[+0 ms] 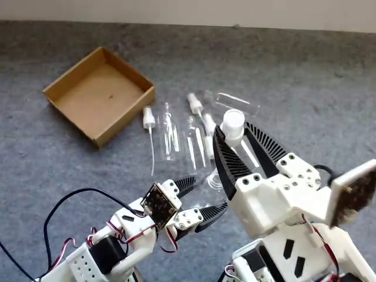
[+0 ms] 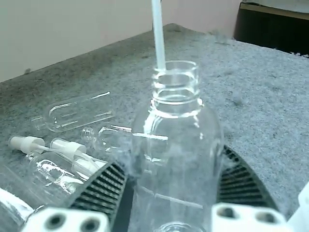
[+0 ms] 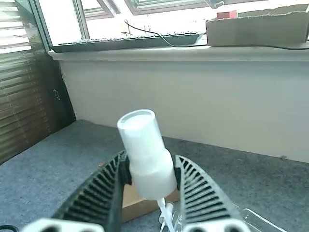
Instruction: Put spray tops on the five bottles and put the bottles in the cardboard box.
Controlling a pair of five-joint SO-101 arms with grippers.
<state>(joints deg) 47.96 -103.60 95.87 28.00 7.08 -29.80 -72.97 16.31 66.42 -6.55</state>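
Over grey bench [image 1: 294, 59], our left fingers [image 2: 101, 188] clamp a bottle [image 2: 176, 159], right fingers [image 3: 96, 193] grip a spray top [image 3: 145, 154]; tilt risks cross-threading.

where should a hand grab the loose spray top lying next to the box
Take the spray top by its white head, coming from above, since it lies flat; its thin tube looks too slim and bendy to hold.
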